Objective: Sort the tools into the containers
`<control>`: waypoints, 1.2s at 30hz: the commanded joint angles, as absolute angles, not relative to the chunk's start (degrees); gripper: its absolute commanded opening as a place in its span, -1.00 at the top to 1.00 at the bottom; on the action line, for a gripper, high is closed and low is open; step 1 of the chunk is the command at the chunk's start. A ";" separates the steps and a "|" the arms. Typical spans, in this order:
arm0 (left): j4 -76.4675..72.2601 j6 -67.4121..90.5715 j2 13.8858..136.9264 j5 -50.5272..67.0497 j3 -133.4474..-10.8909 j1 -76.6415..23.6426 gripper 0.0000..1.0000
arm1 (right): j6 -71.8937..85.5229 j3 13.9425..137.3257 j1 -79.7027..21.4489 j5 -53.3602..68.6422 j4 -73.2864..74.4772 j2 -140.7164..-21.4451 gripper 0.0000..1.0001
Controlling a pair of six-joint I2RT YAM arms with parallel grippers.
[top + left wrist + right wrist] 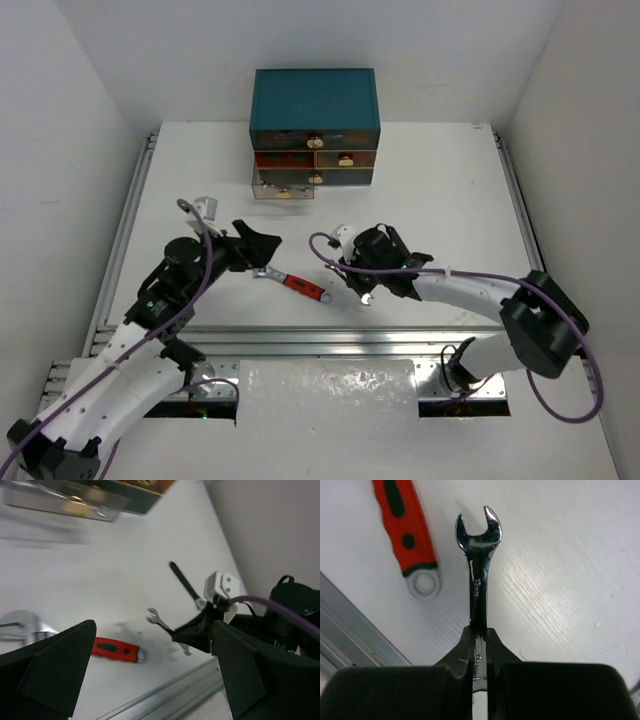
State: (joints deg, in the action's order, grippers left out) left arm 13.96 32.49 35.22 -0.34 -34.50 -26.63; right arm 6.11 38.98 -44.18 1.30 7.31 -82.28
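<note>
My right gripper [366, 292] is shut on a small silver spanner [478, 565], gripped mid-shaft just above the table; its open end points away from the fingers [462, 650]. The spanner also shows in the left wrist view [159, 619]. A red-handled adjustable wrench [293, 284] lies on the table between the arms, its handle beside the spanner [402, 525]. My left gripper [262, 244] is open and empty above the wrench's silver head [22, 626]. The teal chest [315, 100] stands at the back, its middle-row left drawer [283, 190] pulled out.
A slim black tool [182, 582] lies past the right gripper; I cannot name it. A metal rail [330, 340] runs along the near table edge. The chest's other drawers [345, 160] are nearly shut, the open one's slot showing red inside. White walls enclose the table.
</note>
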 commanded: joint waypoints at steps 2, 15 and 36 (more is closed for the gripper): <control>-13.32 42.17 41.65 15.46 -27.87 -28.73 -1.00 | 9.93 37.09 -44.38 4.48 -2.72 -74.63 1.00; -38.40 48.25 61.15 14.32 -26.45 -38.23 -0.68 | 18.10 33.13 -44.82 14.76 -12.13 -58.98 0.99; -5.55 35.95 72.67 -12.30 -56.48 -34.30 1.00 | 25.58 29.45 -45.17 -5.09 -5.28 -43.62 -0.98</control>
